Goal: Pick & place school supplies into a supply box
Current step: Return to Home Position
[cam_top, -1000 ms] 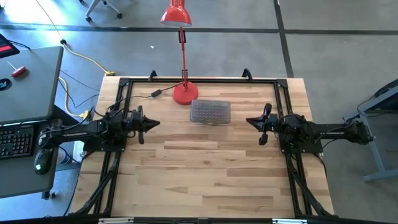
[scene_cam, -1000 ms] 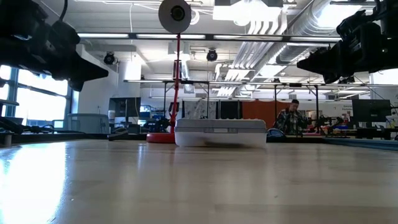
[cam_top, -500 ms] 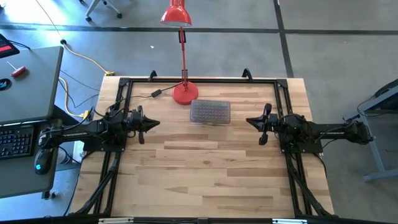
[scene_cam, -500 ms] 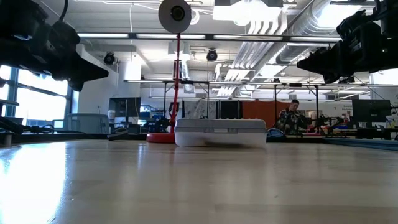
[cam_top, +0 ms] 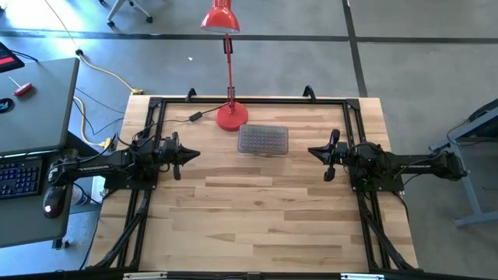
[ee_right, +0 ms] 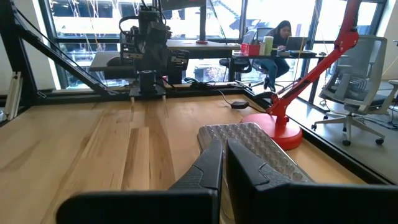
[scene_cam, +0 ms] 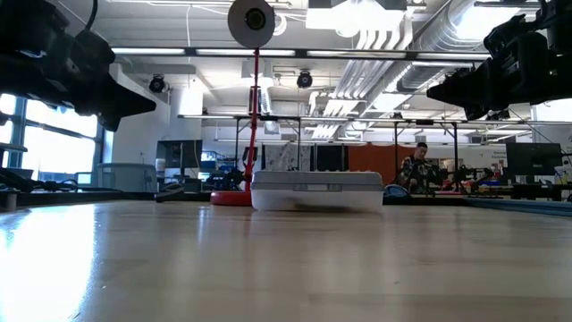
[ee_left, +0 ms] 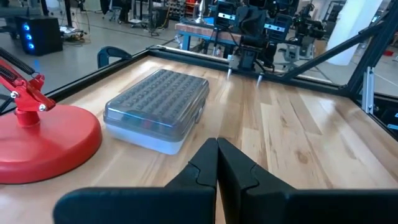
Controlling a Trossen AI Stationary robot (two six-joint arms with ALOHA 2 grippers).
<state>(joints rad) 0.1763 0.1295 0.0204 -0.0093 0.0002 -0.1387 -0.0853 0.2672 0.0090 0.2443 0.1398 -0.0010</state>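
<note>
The supply box point(cam_top: 263, 140), a clear case with a bumpy grey lid shut on it, rests flat on the table near the far edge; it also shows in the low view point(scene_cam: 317, 190) and in both wrist views point(ee_left: 158, 109) point(ee_right: 249, 143). Loose school supplies show nowhere on the table. My left gripper point(cam_top: 194, 154) point(ee_left: 217, 149) hovers shut at the table's left, pointing toward the middle. My right gripper point(cam_top: 313, 151) point(ee_right: 224, 152) hovers shut at the table's right, facing it. Both are well clear of the box.
A red desk lamp stands with its round base point(cam_top: 232, 117) just left of the box at the far edge. A black frame point(cam_top: 249, 99) rims the table. The wide wooden top point(cam_top: 257, 210) lies between the arms and toward the near edge. A person sits far off in the room point(scene_cam: 417, 170).
</note>
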